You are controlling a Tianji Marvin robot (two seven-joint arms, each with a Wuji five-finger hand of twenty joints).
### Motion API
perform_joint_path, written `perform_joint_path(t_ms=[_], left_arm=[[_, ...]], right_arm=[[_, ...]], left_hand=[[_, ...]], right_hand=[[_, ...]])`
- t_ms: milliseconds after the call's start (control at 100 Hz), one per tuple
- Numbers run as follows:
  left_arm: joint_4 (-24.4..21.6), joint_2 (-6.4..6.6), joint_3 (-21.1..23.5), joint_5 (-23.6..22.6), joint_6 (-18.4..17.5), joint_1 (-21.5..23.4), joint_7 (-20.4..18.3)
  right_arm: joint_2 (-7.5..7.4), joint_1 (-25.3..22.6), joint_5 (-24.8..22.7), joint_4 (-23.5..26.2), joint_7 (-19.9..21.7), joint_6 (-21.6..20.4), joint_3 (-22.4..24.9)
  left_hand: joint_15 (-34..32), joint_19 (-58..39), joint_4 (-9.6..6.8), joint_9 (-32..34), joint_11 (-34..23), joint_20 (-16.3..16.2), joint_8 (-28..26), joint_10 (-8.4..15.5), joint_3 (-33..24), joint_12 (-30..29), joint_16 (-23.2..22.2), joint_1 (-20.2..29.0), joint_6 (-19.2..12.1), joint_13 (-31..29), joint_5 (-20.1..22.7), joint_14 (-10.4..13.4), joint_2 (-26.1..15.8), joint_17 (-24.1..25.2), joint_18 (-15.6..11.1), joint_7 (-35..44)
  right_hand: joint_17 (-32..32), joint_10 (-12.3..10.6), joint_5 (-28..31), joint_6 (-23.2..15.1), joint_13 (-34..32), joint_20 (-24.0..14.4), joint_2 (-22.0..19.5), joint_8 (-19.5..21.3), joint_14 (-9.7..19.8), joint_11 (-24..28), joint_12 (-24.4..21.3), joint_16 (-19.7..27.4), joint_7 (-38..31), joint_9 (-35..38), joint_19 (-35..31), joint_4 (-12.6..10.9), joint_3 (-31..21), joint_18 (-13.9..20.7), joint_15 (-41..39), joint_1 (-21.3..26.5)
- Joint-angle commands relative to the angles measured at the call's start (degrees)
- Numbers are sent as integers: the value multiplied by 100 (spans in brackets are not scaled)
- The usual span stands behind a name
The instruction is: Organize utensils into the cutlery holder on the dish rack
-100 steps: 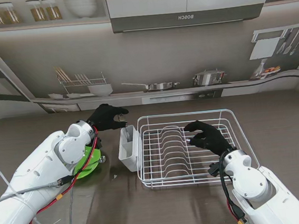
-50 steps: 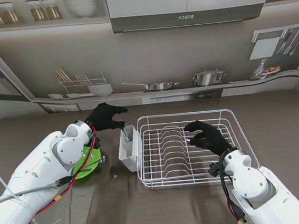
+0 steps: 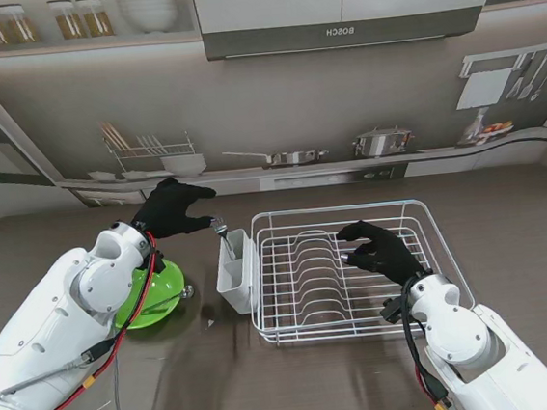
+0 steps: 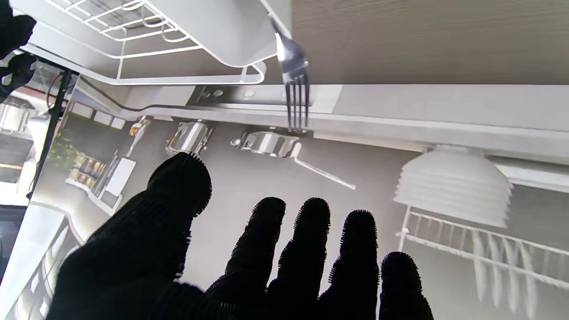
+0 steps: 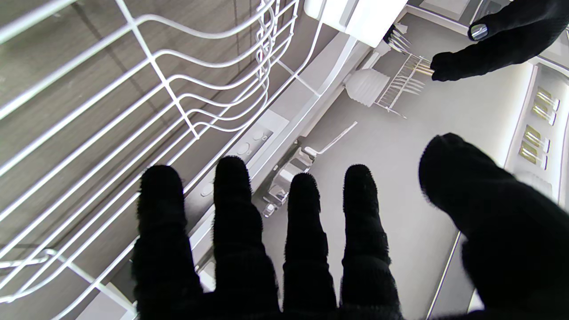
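A metal fork [image 3: 221, 233] [image 4: 294, 75] stands in the white cutlery holder [image 3: 232, 272] [image 4: 231, 31], tines up and leaning out over its rim. The holder hangs on the left end of the white wire dish rack [image 3: 423, 249] [image 5: 146, 89]. My left hand [image 3: 171, 208] [image 4: 249, 258] hovers just left of the fork, open, fingers spread and touching nothing. Over the middle of the rack, my right hand [image 3: 380, 249] [image 5: 302, 249] is open and holds nothing. In the right wrist view the holder [image 5: 355, 15], the fork tines [image 5: 397, 40] and the left hand [image 5: 502, 40] all appear.
A green bowl [image 3: 156, 296] sits on the table left of the holder, partly behind my left forearm. Red and grey cables [image 3: 122, 345] trail along that arm. The brown table [image 3: 518, 230] ends at a printed kitchen backdrop [image 3: 342, 111].
My left hand has let go of the fork and drawn back to the left, away from the holder. The fork now stands alone in the holder. The right hand has not moved.
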State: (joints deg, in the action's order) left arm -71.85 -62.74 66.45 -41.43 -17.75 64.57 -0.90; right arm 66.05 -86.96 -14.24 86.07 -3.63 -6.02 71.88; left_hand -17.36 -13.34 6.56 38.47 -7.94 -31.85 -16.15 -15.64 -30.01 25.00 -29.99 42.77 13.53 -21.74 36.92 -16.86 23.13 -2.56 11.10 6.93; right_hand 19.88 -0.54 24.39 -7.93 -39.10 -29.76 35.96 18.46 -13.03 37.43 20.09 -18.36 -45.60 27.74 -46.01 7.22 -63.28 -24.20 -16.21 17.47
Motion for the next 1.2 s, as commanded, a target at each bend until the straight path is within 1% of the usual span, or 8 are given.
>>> perform_joint_path(t_ms=[0,100,270,510,580,800,980,1190], left_arm=[[-84,101,102,-11,38,176,-99],[-314,138,380,-153,101,482,-133],[-554,206,711,-365,179,879,-299],[-632,303,884,-592,114,1147,-632],[-611,327,895,-687,79,1176,-677],[-502,397,846,-939,-31,1175,-843],[-321,414,688,-1020,-95,1057,-811],[-64,413,455,-996,-197,849,-729]], right_arm=[[21,-31,-9,37,73,-7,-16],[20,-37,-11,43,74,-18,-23],[18,-39,-18,48,73,-44,-41],[17,-53,-23,62,70,-67,-45],[16,-59,-25,68,70,-68,-43],[16,-70,-27,84,68,-73,-39],[14,-79,-19,94,76,-70,-35],[15,-87,-12,104,78,-58,-27]], left_hand=[[56,173,-134,-5,-32,-106,23,-88,70,8,29,-100,276,7,109,-26,-176,-41,73,45],[-5,164,-137,143,-117,-133,-20,-140,5,79,6,-77,452,-100,396,-94,-153,-136,122,167],[-58,165,-130,235,-142,-158,-102,-124,-81,132,-6,-56,307,-155,612,-83,-127,-195,149,302],[-40,207,-127,193,-103,-167,-152,-60,-228,141,20,70,176,-90,626,-25,-91,-163,122,313],[-32,222,-129,189,-99,-166,-167,-38,-282,139,28,117,62,-69,668,0,-69,-144,119,331],[-19,264,-128,162,-97,-149,-232,-4,-465,129,45,243,-101,-20,825,42,-2,-116,100,415],[-14,287,-121,137,-99,-129,-259,40,-602,120,55,302,-274,18,829,82,73,-116,82,422],[-11,301,-106,95,-91,-114,-270,47,-704,101,65,286,-350,58,822,97,180,-104,82,411]], right_hand=[[-71,-2,-147,-11,2,-80,-58,-132,94,-48,-52,5,11,-17,15,-117,26,247,-31,-184],[-72,-1,-149,-6,-3,-81,-56,-132,103,-45,-51,4,10,-14,16,-118,24,241,-34,-178],[-72,-1,-161,-22,6,-82,-58,-136,100,-49,-52,5,19,-23,16,-118,29,243,-30,-184],[-71,-1,-161,-18,7,-83,-58,-136,98,-47,-52,6,16,-24,16,-118,31,245,-29,-186],[-71,2,-161,-27,3,-83,-51,-137,88,-46,-52,6,17,-20,16,-117,32,245,-31,-187],[-69,-3,-159,-27,6,-84,-50,-138,99,-49,-53,6,19,-20,15,-118,28,250,-29,-184],[-72,4,-162,-31,5,-84,-56,-141,94,-47,-52,6,25,-18,17,-117,29,244,-30,-187],[-72,1,-155,-27,1,-85,-49,-141,94,-48,-52,5,22,-15,17,-117,25,243,-33,-184]])
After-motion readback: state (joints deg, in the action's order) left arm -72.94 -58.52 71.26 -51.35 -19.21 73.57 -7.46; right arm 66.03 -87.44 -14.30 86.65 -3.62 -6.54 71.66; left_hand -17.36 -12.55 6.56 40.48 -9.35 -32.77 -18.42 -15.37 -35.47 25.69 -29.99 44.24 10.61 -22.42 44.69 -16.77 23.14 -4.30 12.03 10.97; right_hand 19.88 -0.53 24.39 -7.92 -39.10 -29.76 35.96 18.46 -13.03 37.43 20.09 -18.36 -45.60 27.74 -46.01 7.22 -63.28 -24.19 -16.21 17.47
